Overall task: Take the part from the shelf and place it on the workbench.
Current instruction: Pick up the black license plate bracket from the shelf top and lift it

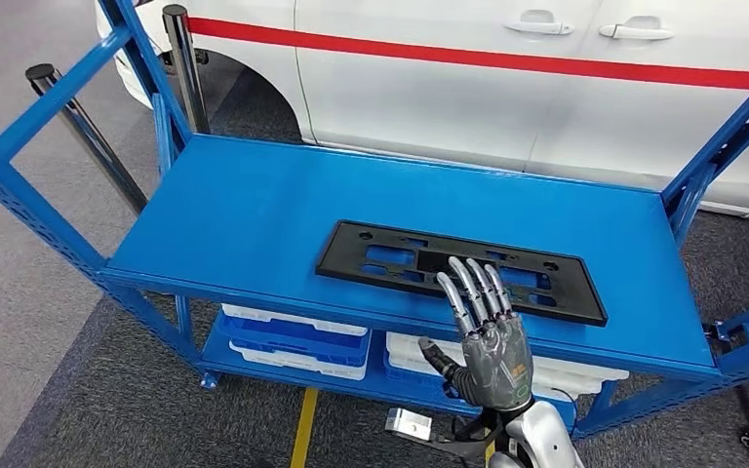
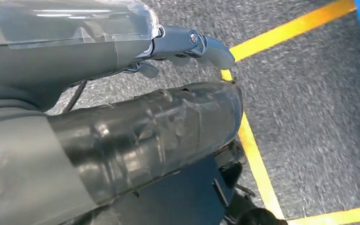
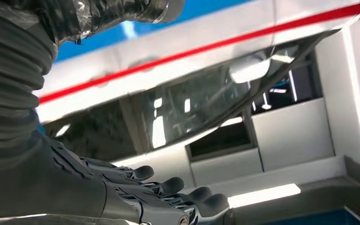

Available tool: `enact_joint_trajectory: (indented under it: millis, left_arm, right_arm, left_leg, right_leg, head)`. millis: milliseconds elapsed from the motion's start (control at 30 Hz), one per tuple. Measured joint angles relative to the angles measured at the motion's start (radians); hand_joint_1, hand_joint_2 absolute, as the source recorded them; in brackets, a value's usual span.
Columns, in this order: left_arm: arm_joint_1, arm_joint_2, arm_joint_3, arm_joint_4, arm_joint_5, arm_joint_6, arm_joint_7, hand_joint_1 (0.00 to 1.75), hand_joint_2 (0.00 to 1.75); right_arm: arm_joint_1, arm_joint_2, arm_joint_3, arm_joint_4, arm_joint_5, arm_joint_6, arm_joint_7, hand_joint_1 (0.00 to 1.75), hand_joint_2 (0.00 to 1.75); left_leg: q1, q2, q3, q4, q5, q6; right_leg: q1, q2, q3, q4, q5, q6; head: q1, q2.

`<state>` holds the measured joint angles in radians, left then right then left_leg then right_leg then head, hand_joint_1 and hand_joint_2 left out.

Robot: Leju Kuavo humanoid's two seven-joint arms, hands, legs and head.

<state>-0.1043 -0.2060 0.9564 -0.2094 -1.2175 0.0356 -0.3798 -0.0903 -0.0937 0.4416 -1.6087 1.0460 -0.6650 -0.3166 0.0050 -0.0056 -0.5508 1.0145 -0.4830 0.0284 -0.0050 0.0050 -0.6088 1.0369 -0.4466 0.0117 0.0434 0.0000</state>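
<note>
The part is a flat black rectangular frame with cut-outs, lying on the top deck of the blue shelf, right of the middle and near the front edge. My right hand is raised in front of the shelf with its fingers straight and apart, their tips over the part's front edge; I cannot tell whether they touch it. It holds nothing, as the right wrist view also shows of the hand. My left hand hangs over the grey floor, holding nothing.
A white car with a red stripe stands close behind the shelf. Blue uprights rise at the shelf's ends. White and blue trays sit on the lower deck. Yellow lines mark the floor. Black posts stand at the far left.
</note>
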Motion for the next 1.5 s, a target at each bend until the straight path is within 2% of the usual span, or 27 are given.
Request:
enact_joint_trajectory:
  millis: [133, 167, 233, 267, 300, 333, 367, 433, 467, 500, 600, 667, 767, 800, 833, 867, 933, 967, 1000, 1033, 1167, 1267, 1300, 1333, 1367, 1433, 1500]
  left_arm:
    - [-0.003, 0.000, -0.004, 0.000, -0.001, -0.001, 0.001, 0.00, 0.00]
    - [-0.004, 0.001, -0.006, 0.000, -0.002, -0.001, 0.002, 0.00, 0.00]
    - [-0.004, 0.001, -0.007, 0.000, -0.003, -0.002, 0.003, 0.00, 0.00]
    - [-0.003, 0.001, -0.007, 0.000, -0.003, -0.002, 0.004, 0.00, 0.00]
    - [-0.001, 0.001, -0.008, 0.000, -0.004, -0.003, 0.005, 0.00, 0.00]
    - [0.000, 0.001, -0.008, 0.000, -0.004, -0.004, 0.006, 0.00, 0.00]
    - [0.000, 0.001, -0.008, 0.000, -0.004, -0.005, 0.007, 0.00, 0.00]
    - [0.000, 0.002, -0.009, 0.000, -0.007, -0.007, 0.009, 0.00, 0.00]
    - [-0.002, 0.002, -0.009, 0.000, -0.009, -0.007, 0.009, 0.00, 0.00]
    - [-0.003, 0.002, -0.010, 0.000, -0.010, -0.007, 0.009, 0.00, 0.00]
    - [-0.003, 0.002, -0.010, 0.000, -0.011, -0.007, 0.010, 0.00, 0.00]
    - [-0.002, 0.002, -0.011, 0.000, -0.011, -0.007, 0.010, 0.00, 0.00]
    - [-0.007, 0.001, -0.011, 0.000, -0.011, 0.006, 0.015, 0.00, 0.00]
    - [-0.007, 0.000, -0.011, 0.000, -0.011, 0.017, 0.019, 0.00, 0.00]
    - [-0.006, 0.000, -0.011, 0.000, -0.012, 0.030, 0.024, 0.00, 0.00]
    - [-0.005, 0.000, -0.011, 0.000, -0.012, 0.041, 0.029, 0.00, 0.00]
    - [-0.005, -0.002, -0.011, 0.000, -0.012, 0.057, 0.037, 0.00, 0.00]
    - [-0.006, -0.003, -0.011, 0.000, -0.012, 0.061, 0.039, 0.00, 0.00]
    - [-0.007, -0.004, -0.011, 0.000, -0.012, 0.064, 0.040, 0.00, 0.00]
    - [-0.008, -0.004, -0.011, 0.000, -0.012, 0.066, 0.041, 0.00, 0.00]
    - [-0.010, -0.004, -0.011, 0.000, -0.012, 0.069, 0.043, 0.00, 0.00]
    - [-0.012, -0.004, -0.012, 0.000, -0.013, 0.070, 0.043, 0.00, 0.00]
    - [-0.011, -0.004, -0.013, 0.000, -0.015, 0.071, 0.044, 0.00, 0.00]
    - [-0.010, -0.004, -0.014, 0.000, -0.016, 0.071, 0.045, 0.00, 0.00]
    - [-0.009, -0.004, -0.015, 0.000, -0.018, 0.073, 0.046, 0.00, 0.00]
    - [-0.011, -0.003, -0.018, 0.000, -0.021, 0.075, 0.048, 0.00, 0.00]
    - [-0.015, -0.003, -0.020, 0.000, -0.021, 0.077, 0.050, 0.00, 0.00]
  right_arm:
    - [-0.001, -0.019, -0.017, -0.010, 0.054, -0.014, 0.021, 0.00, 1.75]
    - [-0.001, -0.022, -0.020, -0.011, 0.064, -0.017, 0.025, 0.00, 1.75]
    - [0.000, -0.027, -0.022, -0.012, 0.083, -0.023, 0.032, 0.00, 1.75]
    - [0.001, -0.029, -0.023, -0.012, 0.094, -0.024, 0.035, 0.00, 1.75]
    - [0.004, -0.032, -0.024, -0.012, 0.105, -0.025, 0.038, 0.00, 1.75]
    - [0.006, -0.034, -0.027, -0.012, 0.117, -0.025, 0.041, 0.00, 1.75]
    - [0.007, -0.035, -0.030, -0.012, 0.129, -0.025, 0.043, 0.00, 1.75]
    - [0.009, -0.038, -0.036, -0.012, 0.148, -0.025, 0.045, 0.00, 1.75]
    - [0.010, -0.039, -0.038, -0.012, 0.157, -0.026, 0.047, 0.00, 1.75]
    - [0.010, -0.041, -0.040, -0.012, 0.165, -0.026, 0.048, 0.00, 1.75]
    - [0.014, -0.043, -0.047, -0.011, 0.181, -0.027, 0.053, 0.00, 1.75]
    - [0.012, -0.047, -0.051, -0.011, 0.185, -0.028, 0.054, 0.00, 1.75]
    - [0.014, -0.049, -0.059, -0.010, 0.189, -0.028, 0.056, 0.00, 1.75]
    - [0.017, -0.050, -0.060, -0.009, 0.191, -0.028, 0.058, 0.00, 1.75]
    - [0.020, -0.051, -0.061, -0.008, 0.192, -0.028, 0.059, 0.00, 1.75]
    - [0.022, -0.052, -0.062, -0.008, 0.193, -0.028, 0.061, 0.00, 1.75]
    - [0.024, -0.054, -0.063, -0.007, 0.193, -0.028, 0.062, 0.00, 1.75]
    - [0.024, -0.055, -0.063, -0.007, 0.193, -0.028, 0.063, 0.00, 1.75]
    - [0.026, -0.056, -0.063, -0.006, 0.193, -0.028, 0.063, 0.00, 1.75]
    - [0.028, -0.056, -0.063, -0.006, 0.192, -0.028, 0.063, 0.00, 1.75]
    - [0.036, -0.059, -0.063, -0.005, 0.191, -0.029, 0.064, 0.00, 1.75]
    - [0.036, -0.059, -0.063, -0.004, 0.221, -0.029, 0.066, 0.00, 1.75]
    - [0.036, -0.060, -0.063, -0.004, 0.238, -0.029, 0.068, 0.00, 1.75]
    - [0.037, -0.062, -0.062, -0.002, 0.255, -0.029, 0.069, 0.00, 1.75]
    - [0.037, -0.065, -0.061, -0.001, 0.269, -0.029, 0.070, 0.00, 1.75]
    - [0.034, -0.072, -0.058, 0.000, 0.283, -0.028, 0.067, 0.00, 1.75]
    - [0.024, -0.082, -0.045, 0.003, 0.271, -0.027, 0.060, 0.00, 1.75]
  left_leg:
    - [-0.001, 0.001, 0.001, 0.016, -0.020, -0.020]
    - [-0.001, 0.001, -0.016, 0.054, -0.040, -0.024]
    - [0.001, 0.002, -0.084, 0.183, -0.094, -0.029]
    - [0.001, 0.002, -0.121, 0.245, -0.111, -0.030]
    - [0.001, 0.002, -0.147, 0.281, -0.111, -0.029]
    - [0.001, 0.002, -0.155, 0.279, -0.090, -0.028]
    - [0.001, 0.002, -0.145, 0.239, -0.053, -0.024]
    - [-0.003, 0.002, -0.093, 0.108, 0.025, -0.011]
    - [-0.006, 0.002, -0.070, 0.056, 0.043, -0.004]
    - [-0.010, 0.002, -0.056, 0.025, 0.046, 0.002]
    - [-0.010, 0.000, -0.037, -0.001, 0.035, 0.017]
    - [-0.005, 0.000, -0.014, -0.014, 0.033, 0.026]
    - [-0.002, 0.001, 0.001, -0.019, 0.025, 0.031]
    - [-0.002, 0.001, 0.005, -0.018, 0.020, 0.030]
    - [-0.001, 0.000, 0.010, -0.018, 0.015, 0.029]
    - [0.000, 0.000, 0.017, -0.017, 0.009, 0.027]
    - [0.003, -0.001, 0.036, -0.015, -0.006, 0.019]
    - [0.003, -0.002, 0.041, -0.013, -0.012, 0.013]
    - [0.003, -0.002, 0.042, -0.010, -0.019, 0.006]
    - [0.002, -0.002, 0.043, -0.005, -0.024, -0.001]
    - [0.003, 0.000, 0.034, 0.038, -0.058, -0.022]
    - [0.006, 0.000, -0.054, 0.207, -0.141, -0.031]
    - [0.006, 0.000, -0.086, 0.257, -0.157, -0.032]
    - [0.006, 0.000, -0.104, 0.277, -0.154, -0.031]
    - [0.006, 0.000, -0.106, 0.262, -0.131, -0.029]
    - [0.003, 0.001, -0.067, 0.142, -0.045, -0.017]
    - [-0.005, 0.002, -0.035, 0.039, -0.002, -0.004]
  right_leg:
    - [-0.004, 0.002, 0.016, -0.013, -0.008, -0.019]
    - [-0.007, 0.001, 0.023, -0.017, -0.010, -0.025]
    - [-0.005, -0.002, 0.034, -0.018, -0.019, -0.035]
    - [-0.004, -0.003, 0.038, -0.017, -0.024, -0.038]
    - [-0.002, -0.002, 0.044, -0.017, -0.029, -0.039]
    - [-0.001, -0.001, 0.051, -0.016, -0.035, -0.039]
    - [0.001, 0.001, 0.060, -0.016, -0.042, -0.038]
    - [0.004, 0.002, 0.077, -0.015, -0.057, -0.033]
    - [0.005, 0.002, 0.081, -0.015, -0.064, -0.029]
    - [0.005, 0.002, 0.084, -0.017, -0.067, -0.024]
    - [0.003, 0.001, 0.091, -0.007, -0.066, -0.006]
    - [0.001, 0.000, 0.075, 0.038, -0.086, 0.003]
    - [-0.007, 0.000, -0.028, 0.203, -0.156, 0.017]
    - [-0.010, 0.000, -0.061, 0.242, -0.163, 0.021]
    - [-0.013, 0.000, -0.079, 0.248, -0.149, 0.025]
    - [-0.016, 0.000, -0.079, 0.218, -0.114, 0.028]
    - [-0.019, -0.002, -0.042, 0.095, -0.025, 0.030]
    - [-0.017, -0.003, -0.027, 0.043, -0.009, 0.027]
    - [-0.014, -0.005, -0.017, 0.012, 0.001, 0.021]
    - [-0.011, -0.006, -0.016, 0.005, -0.004, 0.012]
    - [-0.012, -0.005, -0.002, 0.000, 0.001, -0.017]
    - [-0.009, -0.005, 0.003, -0.002, -0.005, -0.030]
    - [-0.007, -0.005, 0.004, -0.002, -0.007, -0.032]
    - [-0.005, -0.004, 0.006, -0.001, -0.009, -0.034]
    - [-0.003, -0.003, 0.009, -0.001, -0.011, -0.035]
    - [0.001, -0.002, 0.018, -0.001, -0.016, -0.034]
    - [0.003, -0.002, 0.022, 0.000, -0.019, -0.029]
  head:
    - [-0.001, 0.000]
    - [-0.001, 0.000]
    - [-0.002, 0.000]
    - [-0.002, 0.000]
    - [-0.002, 0.000]
    - [-0.002, 0.000]
    - [-0.002, 0.000]
    - [-0.001, 0.000]
    - [-0.001, 0.000]
    - [0.000, 0.000]
    - [0.000, 0.000]
    - [0.002, 0.000]
    - [0.002, 0.000]
    - [0.002, 0.000]
    - [0.002, 0.000]
    - [0.002, 0.000]
    - [0.002, 0.000]
    - [0.003, 0.000]
    - [0.003, 0.000]
    - [0.003, 0.000]
    - [0.002, 0.000]
    - [0.002, 0.000]
    - [0.002, 0.000]
    - [0.002, 0.000]
    - [0.002, 0.000]
    - [0.002, 0.000]
    - [0.002, 0.000]
